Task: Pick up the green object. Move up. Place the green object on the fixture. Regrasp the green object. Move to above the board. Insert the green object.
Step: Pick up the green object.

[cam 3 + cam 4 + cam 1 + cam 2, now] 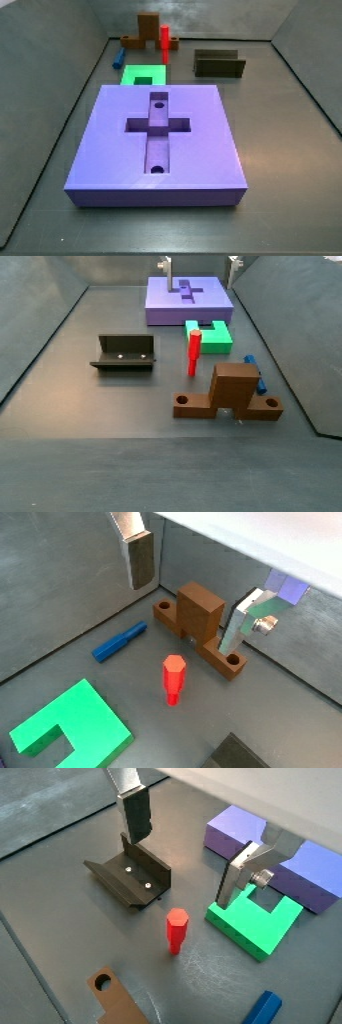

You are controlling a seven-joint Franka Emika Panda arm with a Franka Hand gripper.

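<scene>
**Green block untouched on the floor, gripper high with nothing in it**

Nearest the lens in both wrist views are the two silver fingers (134,808) of the gripper (187,843), spread wide with nothing between them; it hangs above the floor over the gap between the fixture and the green object, touching neither.

Taking the green object (254,923) as landmark: it lies flat on the floor, just beside one short edge of the board (158,135), apparently touching or nearly so. The thin red post (175,931) stands upright just beside it on the side away from the board. The fixture (131,876) sits apart from it, beyond the post, empty. The brown block (231,391) on its base plate lies farther off, past the post, and a small blue piece lies about level with the post.

The green object looks like a stiff, solid, light block with smooth, probably slippery faces, not fragile. Its notch appears to open away from the post. My judgement: pinch it across two flat parallel outer faces near the closed back of the U, where the body is thickest, rather than on one prong, which might let it pivot. The post stands close on one side, so the descending finger could clip it.
</scene>
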